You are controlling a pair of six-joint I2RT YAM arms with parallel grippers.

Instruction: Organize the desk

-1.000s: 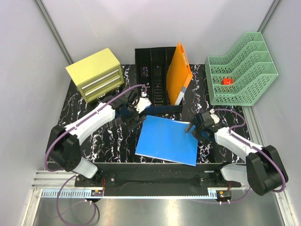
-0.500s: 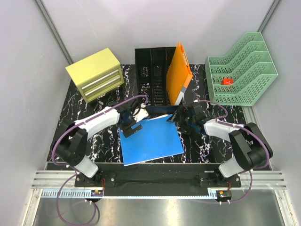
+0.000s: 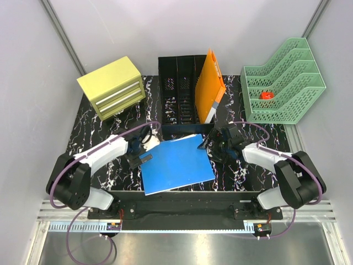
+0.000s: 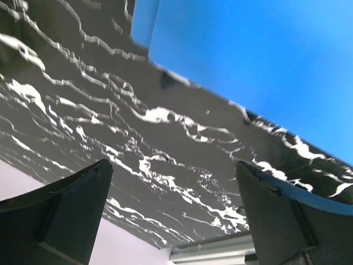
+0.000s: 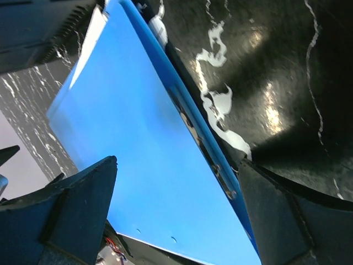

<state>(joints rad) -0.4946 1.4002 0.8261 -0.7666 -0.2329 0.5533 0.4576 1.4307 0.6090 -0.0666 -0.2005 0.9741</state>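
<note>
A blue folder [image 3: 176, 164] lies flat on the desk [image 3: 94, 138], a black top with white veins, turned a little askew. My left gripper [image 3: 141, 159] sits at the folder's left edge; in the left wrist view it [image 4: 172, 165] is open over bare desk [image 4: 165, 138], with the folder [image 4: 265, 61] ahead at the upper right. My right gripper [image 3: 208, 144] is at the folder's far right corner. In the right wrist view it [image 5: 177, 163] is open, and the folder [image 5: 143, 149] with its long edge lies between the fingers.
A black mesh file holder [image 3: 177, 88] stands at the back centre with an orange folder [image 3: 209, 88] upright in it. A yellow drawer unit [image 3: 113, 87] is at the back left. A green tiered tray [image 3: 284, 83] at the back right holds a small red thing [image 3: 267, 95].
The blue folder slid left and turned, then stayed put. My left gripper moved down and left to the folder's left edge. The right gripper moved in to the folder's far right corner.
</note>
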